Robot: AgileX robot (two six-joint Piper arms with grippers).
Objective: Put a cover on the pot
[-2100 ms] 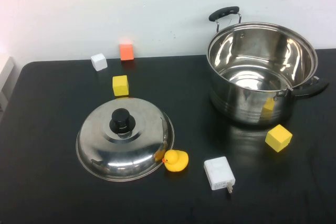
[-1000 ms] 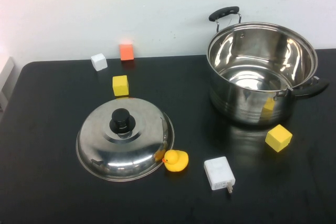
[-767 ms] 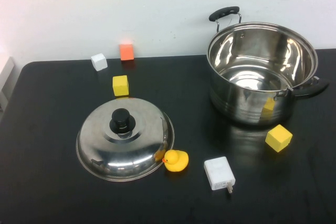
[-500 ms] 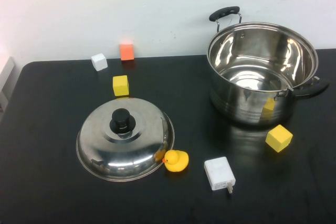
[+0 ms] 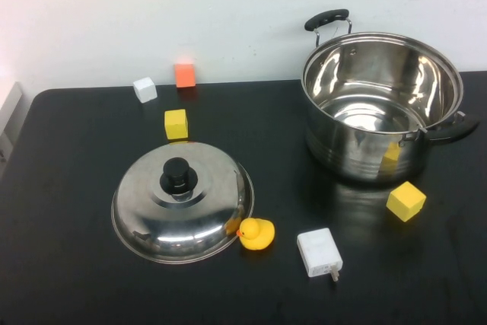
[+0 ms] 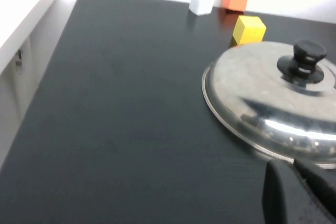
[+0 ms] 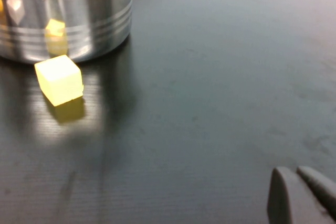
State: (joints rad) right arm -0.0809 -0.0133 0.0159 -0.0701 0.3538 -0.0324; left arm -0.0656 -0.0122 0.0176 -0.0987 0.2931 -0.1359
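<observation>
table (image 5: 68,264): black top, white wall behind it.
left gripper (image 6: 302,195): only dark finger tips show, at the edge of the left wrist view; not in the high view. It hangs well up over bare table, just beside the near rim of the lid, not touching it. Tips lie close side by side with nothing between them. Pot is well apart from it, on the other side of the table.
white block (image 5: 144,89): far left, near the wall.
orange block (image 5: 183,74): just right of the white block, against the wall.
yellow block (image 5: 176,124): just behind the lid's far rim; can't tell if they touch.
lid (image 5: 183,202): domed steel, black knob up, flat on the table left of centre, well apart from the pot.
duck (image 5: 256,234): yellow, at the lid's front-right rim, touching or nearly so.
charger (image 5: 318,253): white plug adapter, right of the duck, in front of the pot.
pot (image 5: 380,104): far right, upright, open, nothing inside, two black side handles; uncovered.
second yellow block (image 5: 405,201): just in front of the pot's right side, apart from the wall, mirrored in the steel.
right gripper (image 7: 299,195): only dark tips at the edge of the right wrist view; not in the high view. Tips nearly together, holding nothing, above bare table. Pot and second yellow block are well away from it.
</observation>
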